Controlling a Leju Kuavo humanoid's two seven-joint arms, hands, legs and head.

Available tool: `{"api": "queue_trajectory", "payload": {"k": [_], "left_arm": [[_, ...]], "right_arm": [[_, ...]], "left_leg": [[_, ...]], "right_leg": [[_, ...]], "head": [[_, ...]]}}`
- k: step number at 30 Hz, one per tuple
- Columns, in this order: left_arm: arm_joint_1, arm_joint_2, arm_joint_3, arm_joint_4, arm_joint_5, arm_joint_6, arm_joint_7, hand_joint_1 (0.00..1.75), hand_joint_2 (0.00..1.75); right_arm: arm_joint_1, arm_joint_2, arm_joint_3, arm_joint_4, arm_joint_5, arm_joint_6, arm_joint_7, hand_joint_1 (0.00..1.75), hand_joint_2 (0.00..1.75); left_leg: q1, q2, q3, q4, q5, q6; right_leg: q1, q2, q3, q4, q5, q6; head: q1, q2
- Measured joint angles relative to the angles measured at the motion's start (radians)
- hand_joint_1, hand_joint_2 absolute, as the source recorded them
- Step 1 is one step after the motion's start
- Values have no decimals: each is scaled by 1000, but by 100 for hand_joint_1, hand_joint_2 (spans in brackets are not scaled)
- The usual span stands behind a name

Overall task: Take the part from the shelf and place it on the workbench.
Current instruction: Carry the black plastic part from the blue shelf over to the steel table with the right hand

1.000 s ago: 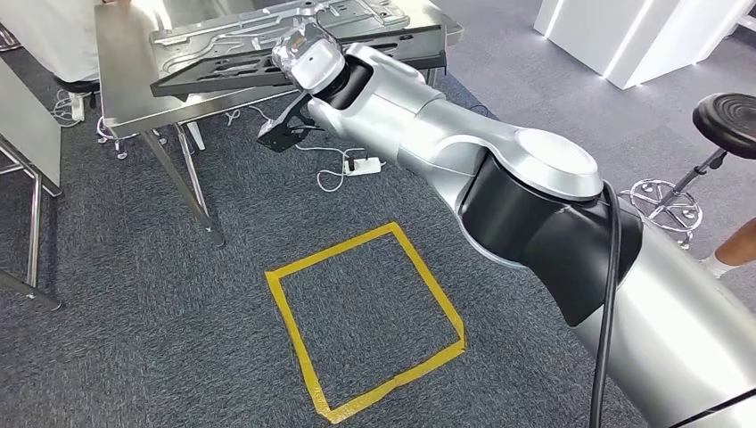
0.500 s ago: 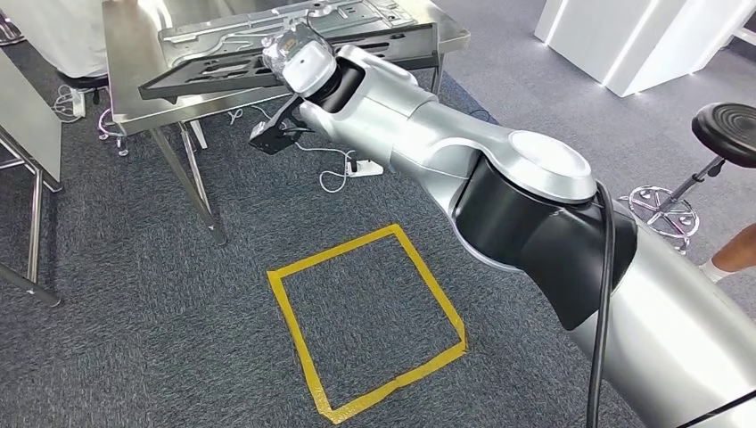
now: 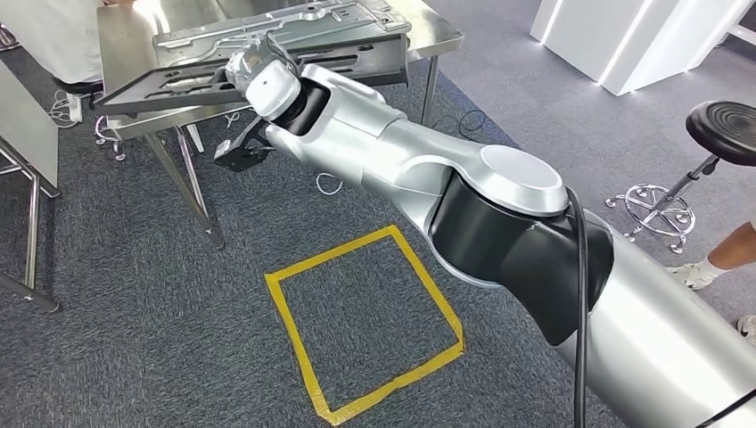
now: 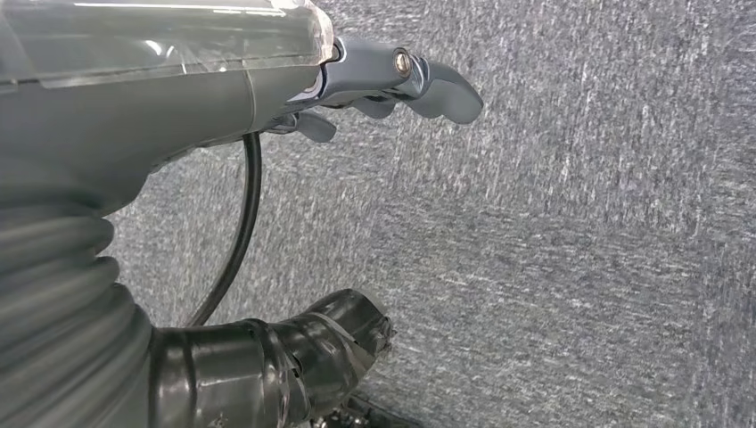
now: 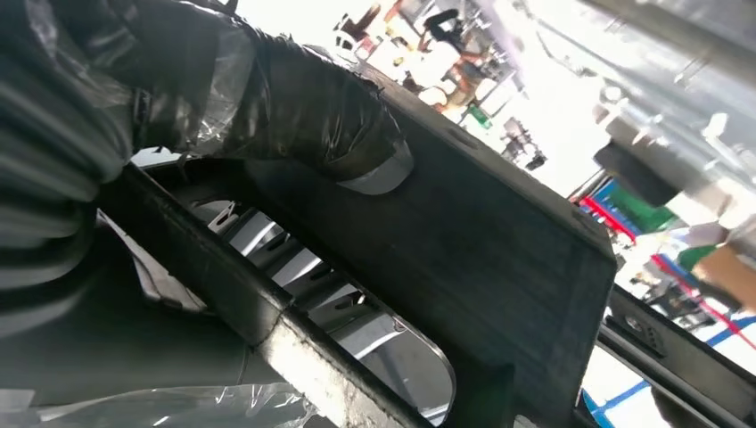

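Now, head view: my right robot hand [image 3: 258, 76], plastic-wrapped, grips the near edge of the black slotted part [image 3: 178, 85], held level w/ its far side over the steel worktop [image 3: 120, 53], just in front of a grey pressed-metal panel [image 3: 294, 22]. Right wrist view: thumb [image 5: 303, 107] pressed flat on the part's dark face. Left robot hand [image 4: 392, 85] hangs over grey carpet [image 4: 579, 250], fingers loosely curled, holding nothing. Yellow tape square [image 3: 365, 325] on floor below.

Silver right arm [image 3: 401, 160] with black elbow band, thin black cable [image 3: 584, 294], grey left hand [image 4: 392, 85] with screw, ribbed grey wrist cover [image 4: 53, 303]
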Motion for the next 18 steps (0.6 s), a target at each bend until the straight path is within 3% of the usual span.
{"api": "queue_trajectory", "payload": {"k": [1, 2, 3, 5, 7, 10, 12, 15, 16, 17, 18], "left_arm": [[1, 0, 0, 0, 0, 0, 1, 0, 175], [2, 0, 0, 0, 0, 0, 3, 0, 175], [4, 0, 0, 0, 0, 0, 4, 0, 175], [6, 3, 1, 0, -1, 0, 6, 0, 175], [5, 6, 1, 0, -2, 1, 7, 0, 175], [4, 7, 1, 1, -5, 1, 8, 0, 175], [5, 7, 1, 1, -6, 1, 8, 0, 175], [5, 7, 1, 1, -6, 2, 8, 0, 175], [6, 6, 1, 1, -6, 2, 8, 0, 175], [6, 6, 1, 1, -6, 2, 8, 0, 175], [6, 5, 1, 1, -7, 2, 8, 0, 175]], "right_arm": [[6, 1, -2, 2, 3, -1, -1, 175, 175], [11, 2, -3, 4, 7, -1, -2, 175, 175], [13, 2, -5, 6, 11, -1, -3, 175, 175], [12, 3, -10, 9, 15, -2, -6, 175, 175], [14, 4, -16, 12, 17, -3, -8, 175, 175], [18, 1, -21, 14, 21, -3, -10, 175, 175], [17, -2, -25, 15, 25, -3, -11, 175, 175], [19, -3, -28, 16, 28, -2, -14, 175, 175], [21, -4, -28, 16, 29, -1, -17, 175, 175], [22, -5, -28, 16, 29, 0, -19, 175, 175], [22, -6, -28, 16, 30, 1, -23, 175, 175]], "left_leg": [[4, -1, 0, 4, -3, -5], [10, -2, 1, 9, -8, -11], [16, -4, 0, 18, -15, -19], [22, -3, -4, 39, -32, -40], [21, -2, -9, 51, -42, -55], [25, -2, -8, 55, -51, -69], [25, -1, -36, 119, -88, -72], [19, -2, -143, 318, -159, -66], [17, -2, -166, 350, -155, -62], [13, -2, -169, 338, -130, -55], [9, -3, -155, 291, -91, -47]], "right_leg": [[-7, -2, -10, 17, 4, 6], [-13, -4, 0, -7, 27, 12], [-19, -7, 28, -65, 62, 19], [-23, -10, 83, -178, 100, 27], [-18, -7, 100, -209, 94, 17], [-15, -3, 102, -207, 91, -9], [-15, -1, 106, -209, 89, -23], [-5, 4, 114, -210, 82, -35], [-1, 5, 118, -210, 79, -38], [3, 6, 123, -210, 76, -40], [7, 7, 129, -210, 72, -42]], "head": [[0, 0], [0, 0], [0, 0], [0, 0], [0, 0], [-1, 0], [-1, 0], [-1, 0], [-1, 0], [-1, 0], [0, 0]]}}
